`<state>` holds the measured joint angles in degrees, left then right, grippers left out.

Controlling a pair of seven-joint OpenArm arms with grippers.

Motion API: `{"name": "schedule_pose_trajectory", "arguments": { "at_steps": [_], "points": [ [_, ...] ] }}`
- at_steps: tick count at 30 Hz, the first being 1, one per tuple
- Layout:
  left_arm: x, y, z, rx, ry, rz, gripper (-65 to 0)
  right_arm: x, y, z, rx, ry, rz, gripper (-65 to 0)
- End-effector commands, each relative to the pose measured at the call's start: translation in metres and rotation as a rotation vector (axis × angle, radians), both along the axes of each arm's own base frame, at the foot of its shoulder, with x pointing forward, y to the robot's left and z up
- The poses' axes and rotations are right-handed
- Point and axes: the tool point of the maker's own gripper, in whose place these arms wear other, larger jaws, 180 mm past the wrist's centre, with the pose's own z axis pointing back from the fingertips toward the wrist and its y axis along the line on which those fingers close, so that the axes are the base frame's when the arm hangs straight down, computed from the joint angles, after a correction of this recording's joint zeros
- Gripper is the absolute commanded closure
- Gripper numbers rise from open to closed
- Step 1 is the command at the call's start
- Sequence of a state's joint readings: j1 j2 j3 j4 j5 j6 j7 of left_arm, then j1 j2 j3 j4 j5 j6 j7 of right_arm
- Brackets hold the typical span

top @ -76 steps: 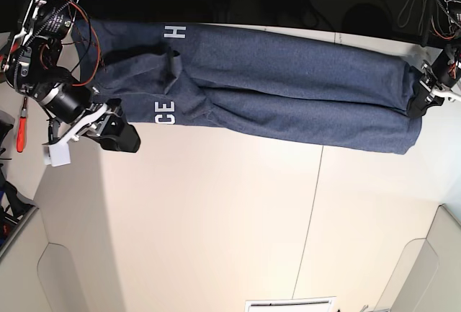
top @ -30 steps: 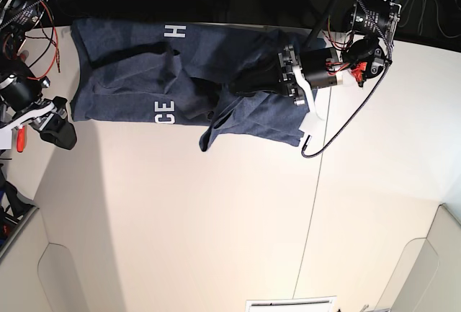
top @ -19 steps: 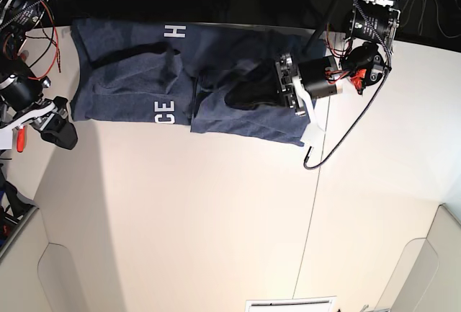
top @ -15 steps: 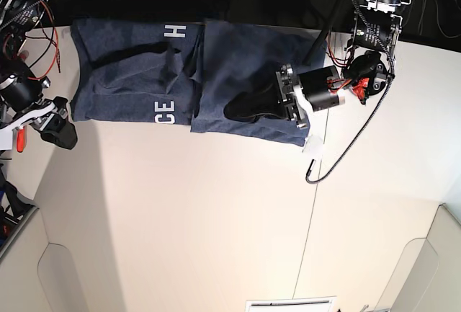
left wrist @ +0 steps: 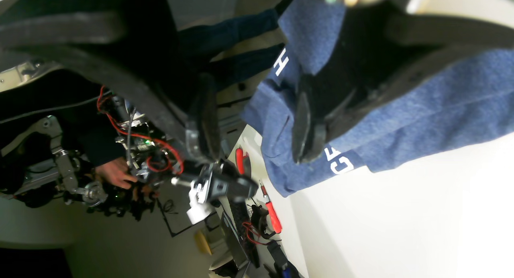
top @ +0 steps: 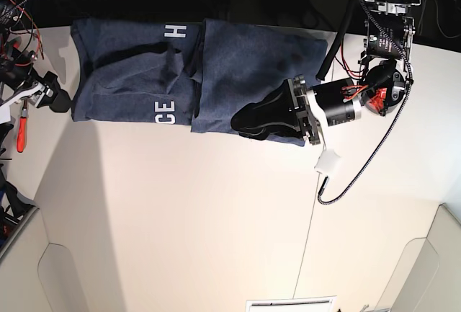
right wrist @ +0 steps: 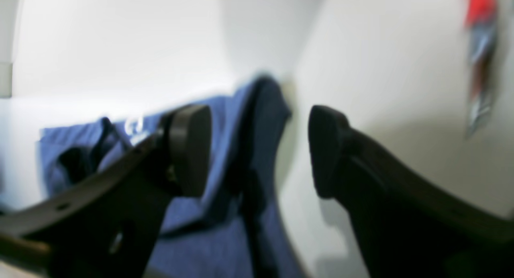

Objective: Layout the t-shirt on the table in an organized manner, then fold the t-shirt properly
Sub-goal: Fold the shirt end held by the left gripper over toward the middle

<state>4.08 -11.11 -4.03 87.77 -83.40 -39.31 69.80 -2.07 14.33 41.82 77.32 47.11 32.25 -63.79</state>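
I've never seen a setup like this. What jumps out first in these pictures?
A dark blue t-shirt with white letters lies partly folded along the far edge of a wide pale table. The left gripper hovers open at the fold, while the right gripper moves, open, beside the shirt's other end.

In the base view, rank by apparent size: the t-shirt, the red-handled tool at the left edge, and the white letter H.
1. t-shirt, by far the largest.
2. red-handled tool.
3. letter H.
The tool looks clearly larger than the H.
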Motion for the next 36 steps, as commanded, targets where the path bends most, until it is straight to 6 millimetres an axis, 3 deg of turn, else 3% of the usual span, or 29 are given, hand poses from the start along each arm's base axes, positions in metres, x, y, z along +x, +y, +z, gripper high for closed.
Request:
{"name": "schedule_pose_trajectory", "arguments": {
  "at_steps": [1, 5, 14, 27, 29, 32, 34, 36],
  "points": [
    [0.007, 0.003, 0.014, -0.023, -0.05, 0.009, -32.9, 0.008, -0.005, 0.011, 0.02, -0.048, 0.0, -37.8],
    [0.007, 0.002, 0.014, -0.024, -0.049, 0.009, -32.9, -0.004, 0.008, -0.005, 0.147, 0.0, -0.006, -37.8],
    [0.007, 0.002, 0.014, -0.024, -0.05, 0.01, -32.8, -0.036, 0.018, -0.038, 0.206, 0.121, -0.018, -37.8],
    [0.012, 0.013, 0.016, -0.022, -0.057, 0.047, -32.8, -0.037, 0.064, -0.046, 0.248, 0.159, 0.12, -37.0],
    [0.016, 0.023, 0.017, -0.015, -0.061, 0.076, -32.8, -0.037, 0.066, -0.046, 0.248, 0.162, 0.126, -31.3],
    [0.02, 0.047, 0.016, 0.02, -0.066, 0.125, -32.4, -0.037, 0.063, -0.045, 0.247, 0.158, 0.119, -11.9],
    [0.019, 0.069, 0.011, 0.069, -0.059, 0.156, -25.1, -0.036, 0.061, -0.044, 0.245, 0.153, 0.111, 0.0],
    [0.015, 0.09, -0.001, 0.149, -0.036, 0.184, -12.6, -0.035, 0.057, -0.043, 0.244, 0.145, 0.098, 0.0]
  ]
}}
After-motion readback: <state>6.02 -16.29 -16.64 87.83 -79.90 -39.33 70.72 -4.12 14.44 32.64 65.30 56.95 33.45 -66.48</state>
